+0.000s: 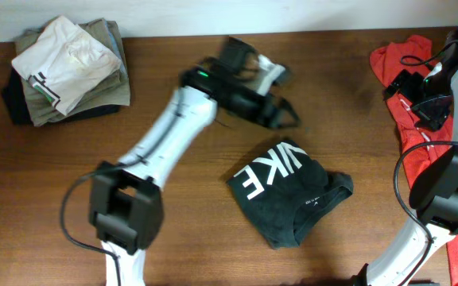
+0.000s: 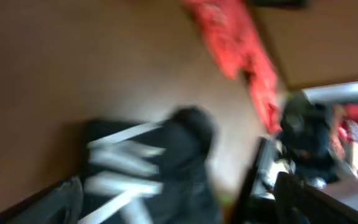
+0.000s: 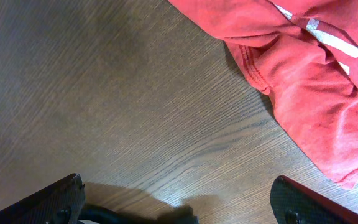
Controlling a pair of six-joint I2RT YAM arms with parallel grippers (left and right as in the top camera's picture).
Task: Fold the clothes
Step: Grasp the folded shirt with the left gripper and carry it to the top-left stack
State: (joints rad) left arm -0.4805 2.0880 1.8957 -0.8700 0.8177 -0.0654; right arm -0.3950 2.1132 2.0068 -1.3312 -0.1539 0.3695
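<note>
In the left wrist view the black T-shirt is blurred.

Red shirt — crumpled garment.

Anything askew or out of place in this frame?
The black T-shirt is a lopsided bundle lying at a slant, its collar bulging out on one side. The red shirt lies crumpled at the table's far right. Nothing looks spilled or damaged.
</note>
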